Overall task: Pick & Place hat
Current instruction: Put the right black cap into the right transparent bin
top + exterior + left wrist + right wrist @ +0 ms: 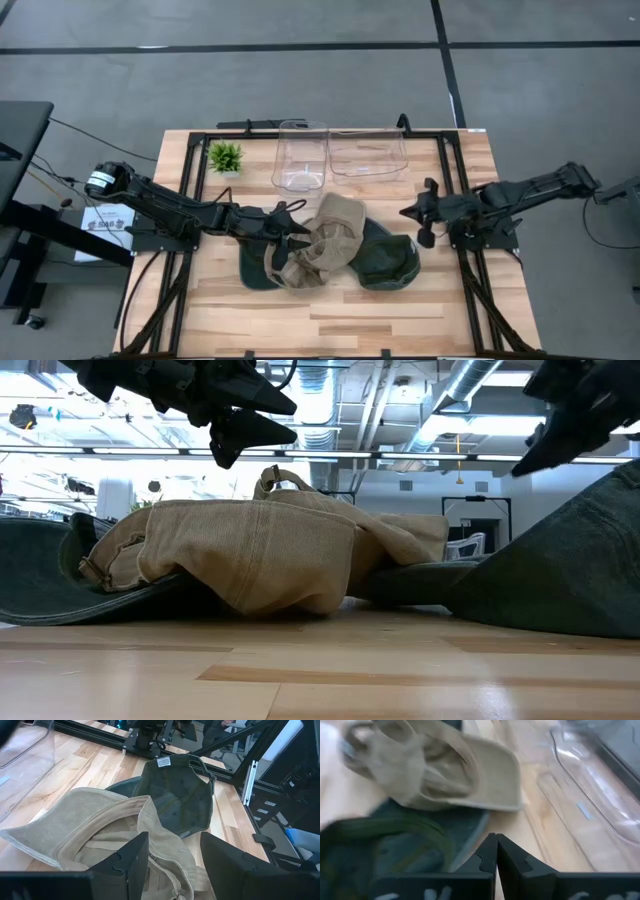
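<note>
- Table: light wood slats in a black frame. The near part is bare; the items lie across the middle and far part.
- Tan hat: lies upturned and crumpled at table centre, resting on the green hats on both sides. The low view shows it heaped on the wood with a strap loop at its top.
- Dark green hat: just right of the tan hat, inside facing up; a white label shows on it in the left wrist view.
- Second dark green hat: partly under the tan hat's left side.
- Left gripper: above the tan hat's left edge, fingers spread apart with the tan fabric showing between them; nothing gripped.
- Right gripper: right of the hats, raised, fingers pressed together and empty.
- Two clear plastic bins: one beyond the hats, the other beside it on its right.
- Small green plant: far left of the table.
</note>
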